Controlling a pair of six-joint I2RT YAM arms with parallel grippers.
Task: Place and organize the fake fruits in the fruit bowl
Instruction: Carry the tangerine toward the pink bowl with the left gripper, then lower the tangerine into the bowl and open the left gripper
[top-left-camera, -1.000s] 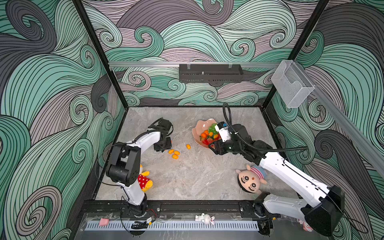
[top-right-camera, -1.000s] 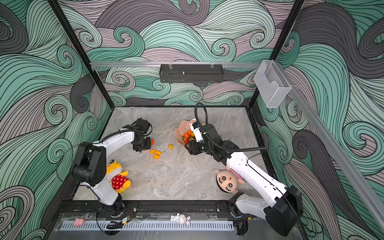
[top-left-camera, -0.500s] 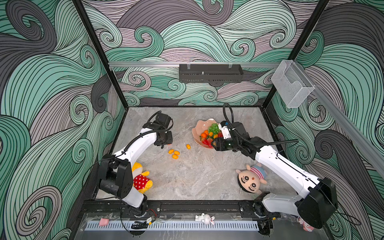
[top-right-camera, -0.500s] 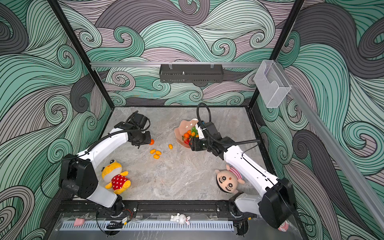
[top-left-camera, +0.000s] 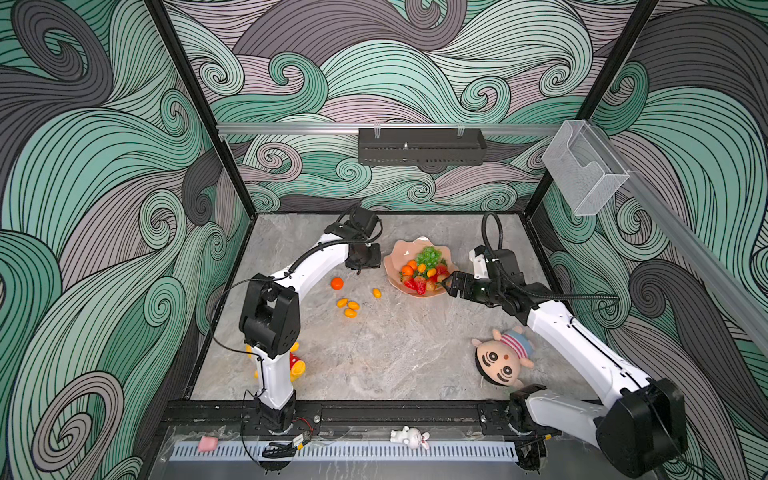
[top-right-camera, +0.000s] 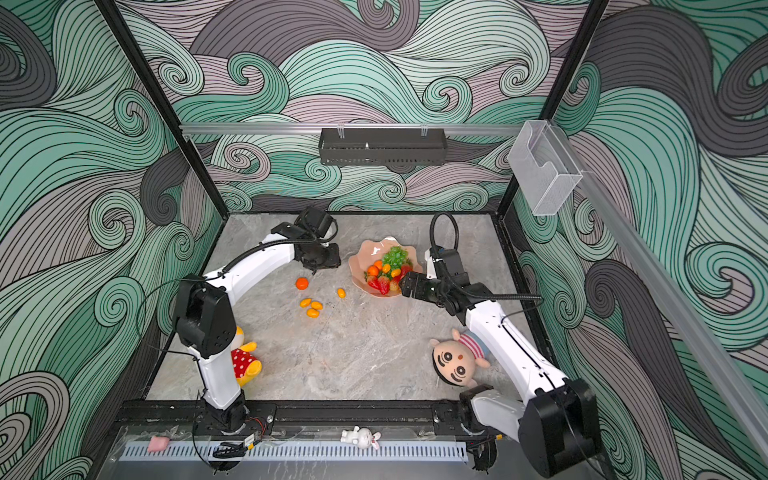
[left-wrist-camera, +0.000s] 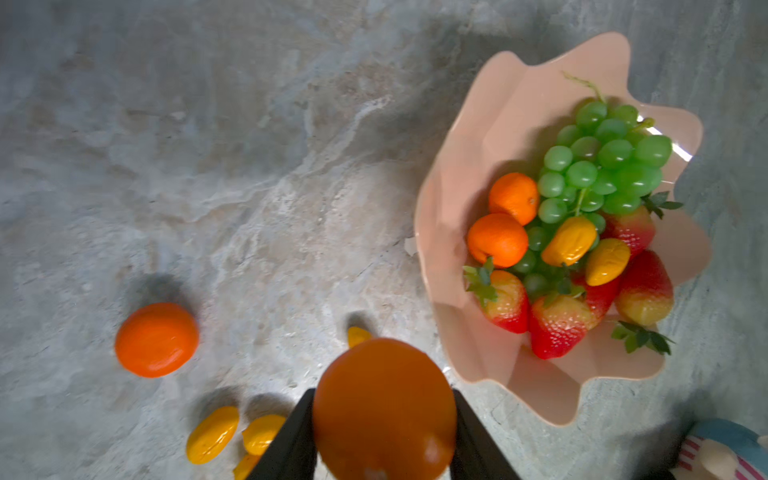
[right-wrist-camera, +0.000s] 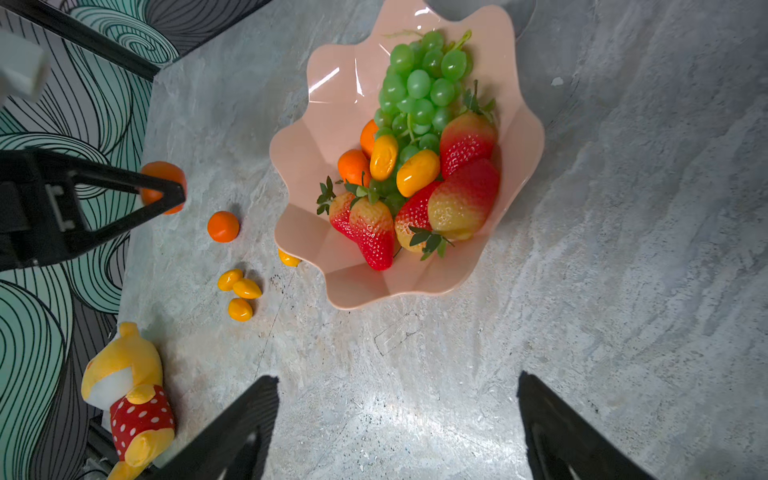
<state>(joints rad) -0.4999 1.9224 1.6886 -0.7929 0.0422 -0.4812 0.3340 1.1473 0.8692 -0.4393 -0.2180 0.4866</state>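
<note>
Left wrist view has the left gripper (left-wrist-camera: 382, 392) clamped on the held tangerine (left-wrist-camera: 384, 411): the two black fingers (left-wrist-camera: 297, 432) press its opposite sides, so they stand only as far apart as the fruit is wide. In both top views this gripper hangs at the bowl's (top-left-camera: 399, 253) 9 o'clock, just beside the rim.

Right wrist view shows the right gripper (right-wrist-camera: 397, 378) spread wide and empty, with bare table (right-wrist-camera: 623, 249) between its fingers (right-wrist-camera: 249, 411). In a top view it sits by the bowl's 4 o'clock rim (top-right-camera: 409, 286).

The bowl stands upright near the middle of the table, toward the back. Inside, the grapes (right-wrist-camera: 419, 87) fill the 12 o'clock part. Their long axis runs from the bowl's middle out toward 12 o'clock, with the stem end outermost. Two kumquats (right-wrist-camera: 417, 172) lie across the lower grapes, two tangerines (left-wrist-camera: 498, 239) rest at the 9 o'clock side, and the strawberries (right-wrist-camera: 374, 237) crowd the 5 to 6 o'clock side. The front strawberry has its green top inward and its red tip toward the rim nearest the right gripper.

On the table, the loose tangerine (top-left-camera: 337, 283) lies at the bowl's 9 o'clock, apart from it. One loose kumquat (top-left-camera: 377, 293) lies at 8 o'clock, just beside the rim. Three more (top-left-camera: 348, 307) cluster farther out the same way.
</note>
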